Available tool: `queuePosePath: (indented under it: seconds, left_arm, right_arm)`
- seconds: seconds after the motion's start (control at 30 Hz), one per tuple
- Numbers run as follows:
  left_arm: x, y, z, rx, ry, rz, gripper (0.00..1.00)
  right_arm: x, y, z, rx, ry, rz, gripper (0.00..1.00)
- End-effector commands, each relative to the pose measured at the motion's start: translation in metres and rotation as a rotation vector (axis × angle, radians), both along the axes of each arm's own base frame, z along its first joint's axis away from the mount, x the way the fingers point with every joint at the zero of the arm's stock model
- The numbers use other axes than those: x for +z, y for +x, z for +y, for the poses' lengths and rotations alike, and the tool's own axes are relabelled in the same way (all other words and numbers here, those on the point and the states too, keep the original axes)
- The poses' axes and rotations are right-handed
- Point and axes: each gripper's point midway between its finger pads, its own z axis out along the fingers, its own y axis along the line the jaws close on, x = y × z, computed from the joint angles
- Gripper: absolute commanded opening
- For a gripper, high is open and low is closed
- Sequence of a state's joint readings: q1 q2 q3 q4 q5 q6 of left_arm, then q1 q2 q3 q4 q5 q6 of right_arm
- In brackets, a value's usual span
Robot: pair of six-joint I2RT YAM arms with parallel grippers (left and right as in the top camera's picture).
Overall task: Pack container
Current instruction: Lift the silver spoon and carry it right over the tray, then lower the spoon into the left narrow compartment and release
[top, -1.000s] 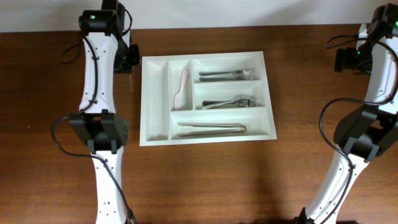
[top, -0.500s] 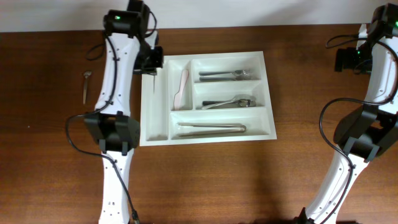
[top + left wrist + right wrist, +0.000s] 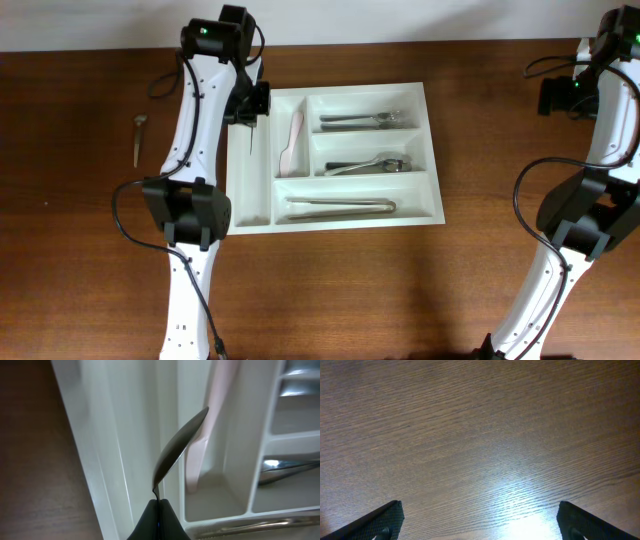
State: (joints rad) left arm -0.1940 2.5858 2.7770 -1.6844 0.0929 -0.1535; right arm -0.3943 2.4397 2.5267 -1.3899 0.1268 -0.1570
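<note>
The white cutlery tray (image 3: pixel 335 226) lies mid-table. Its three horizontal compartments hold forks (image 3: pixel 365 120), spoons (image 3: pixel 370 163) and tongs (image 3: pixel 340 207). A pink utensil (image 3: pixel 293 140) lies in the second narrow compartment. My left gripper (image 3: pixel 250 105) hangs over the tray's far-left corner. It is shut on the handle of a metal spoon (image 3: pixel 177 452), which dangles above the narrow compartments. In the left wrist view the shut fingertips (image 3: pixel 159 502) sit over the divider wall (image 3: pixel 167 410), with the pink utensil (image 3: pixel 212 420) just right. My right gripper (image 3: pixel 480 517) is open and empty over bare wood, far right of the tray.
Another metal spoon (image 3: pixel 138 138) lies on the table left of the left arm. The left arm's cable (image 3: pixel 160 85) loops near the table's back edge. The right arm (image 3: pixel 600 150) stands along the right side of the table.
My left gripper has moved right with the spoon, from the table beside the tray to above its narrow compartments. This uncovered the spoon on the table. The right arm has not moved.
</note>
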Motion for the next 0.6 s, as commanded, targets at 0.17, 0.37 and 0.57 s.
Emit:
queuePosePath:
  seconds: [0.17, 0.37, 0.57]
  left_arm:
    - [-0.025, -0.015, 0.011, 0.024, 0.048, 0.101, 0.03]
    - [-0.025, -0.015, 0.012, 0.067, 0.05, 0.104, 0.08]
    - [-0.025, -0.013, 0.023, 0.079, 0.084, 0.097, 0.15]
  right_arm:
    - [-0.003, -0.002, -0.002, -0.012, 0.007, 0.004, 0.99]
    - [-0.003, -0.002, -0.002, -0.012, 0.007, 0.004, 0.99]
    - [-0.003, -0.002, -0.002, -0.012, 0.007, 0.004, 0.99]
